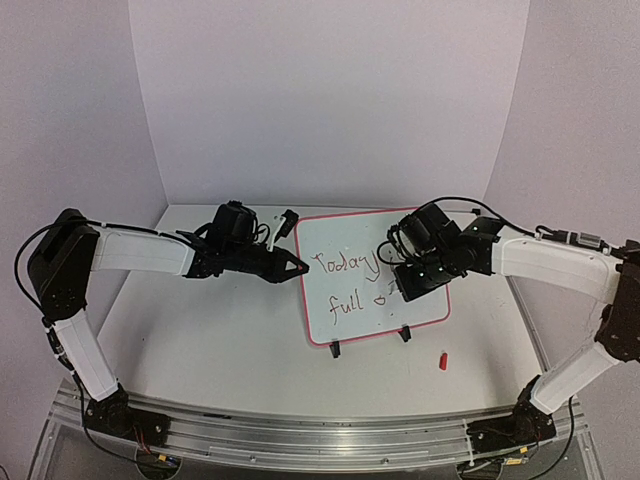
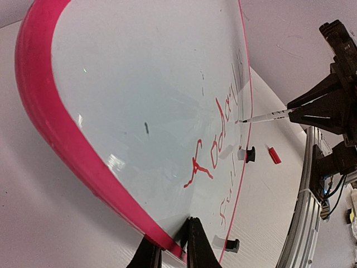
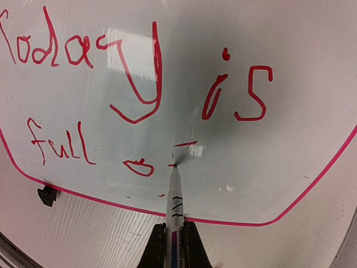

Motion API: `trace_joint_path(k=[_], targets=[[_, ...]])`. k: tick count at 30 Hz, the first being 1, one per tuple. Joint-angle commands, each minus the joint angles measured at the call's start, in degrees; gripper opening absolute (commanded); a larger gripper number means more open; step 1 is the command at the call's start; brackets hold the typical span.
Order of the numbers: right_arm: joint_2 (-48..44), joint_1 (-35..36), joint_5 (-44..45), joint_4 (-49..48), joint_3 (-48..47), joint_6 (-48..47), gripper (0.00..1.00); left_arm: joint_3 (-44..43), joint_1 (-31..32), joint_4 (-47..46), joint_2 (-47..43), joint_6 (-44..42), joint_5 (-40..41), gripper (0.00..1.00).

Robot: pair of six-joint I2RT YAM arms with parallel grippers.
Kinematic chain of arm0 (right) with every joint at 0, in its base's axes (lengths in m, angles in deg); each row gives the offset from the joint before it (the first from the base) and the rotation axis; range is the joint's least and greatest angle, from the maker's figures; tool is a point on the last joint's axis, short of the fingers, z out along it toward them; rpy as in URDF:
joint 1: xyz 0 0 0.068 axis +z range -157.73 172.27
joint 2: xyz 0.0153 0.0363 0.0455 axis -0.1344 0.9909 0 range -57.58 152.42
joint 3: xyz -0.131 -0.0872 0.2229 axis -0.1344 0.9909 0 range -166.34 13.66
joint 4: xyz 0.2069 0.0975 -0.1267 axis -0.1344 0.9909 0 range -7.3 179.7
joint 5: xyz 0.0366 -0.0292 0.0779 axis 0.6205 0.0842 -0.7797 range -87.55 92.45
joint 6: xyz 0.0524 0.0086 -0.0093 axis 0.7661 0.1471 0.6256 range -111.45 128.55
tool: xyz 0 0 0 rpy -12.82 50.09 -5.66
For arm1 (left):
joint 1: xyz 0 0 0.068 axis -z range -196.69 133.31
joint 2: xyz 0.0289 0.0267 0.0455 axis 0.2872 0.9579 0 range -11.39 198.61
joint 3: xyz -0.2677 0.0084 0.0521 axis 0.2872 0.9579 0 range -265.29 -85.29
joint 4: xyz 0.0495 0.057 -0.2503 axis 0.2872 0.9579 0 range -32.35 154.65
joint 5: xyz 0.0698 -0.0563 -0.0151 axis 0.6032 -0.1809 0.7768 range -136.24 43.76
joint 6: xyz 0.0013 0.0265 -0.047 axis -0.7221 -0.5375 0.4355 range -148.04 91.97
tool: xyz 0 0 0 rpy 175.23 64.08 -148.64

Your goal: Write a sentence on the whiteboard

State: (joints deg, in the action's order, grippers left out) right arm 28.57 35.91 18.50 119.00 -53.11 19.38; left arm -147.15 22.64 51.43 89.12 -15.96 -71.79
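Red sentence [image 3: 158,67] reads "Today is full o"; the rest is unwritten.
The right hand [image 3: 174,231] clamps the marker [image 3: 174,195] to the whiteboard [image 1: 400,315]; the left hand [image 2: 173,241] pinches its frame.

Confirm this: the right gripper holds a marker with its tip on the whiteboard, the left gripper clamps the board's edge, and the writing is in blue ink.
Not quite: the sentence is in red ink, not blue, as the right wrist view shows. The rest holds: the right gripper holds the marker, tip on the whiteboard, and the left gripper clamps its edge.
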Motion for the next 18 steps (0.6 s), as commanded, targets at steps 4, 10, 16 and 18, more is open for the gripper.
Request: trace_joint_path(k=[4,10,16,18], targets=[[-0.05,-0.49,2.97,0.17,-0.65,0.37,0.00,1.57,-1.80,8.02,3.57,-8.83,21.98,0.00],[-1.58,-0.48,-0.29,0.23,-0.53,0.43,0.00,1.77,-1.80,7.92,3.54,-8.81,22.04,0.00],[-4.31,-0.49,-1.27,0.08,-0.54,0.20,0.00,2.18,-1.77,7.52,3.28,-8.82,22.07,0.00],[-3.79,-0.48,-0.85,0.06,-1.06,-0.06,0.00,2.16,-1.77,7.33,3.37,-8.76,22.05,0.00]])
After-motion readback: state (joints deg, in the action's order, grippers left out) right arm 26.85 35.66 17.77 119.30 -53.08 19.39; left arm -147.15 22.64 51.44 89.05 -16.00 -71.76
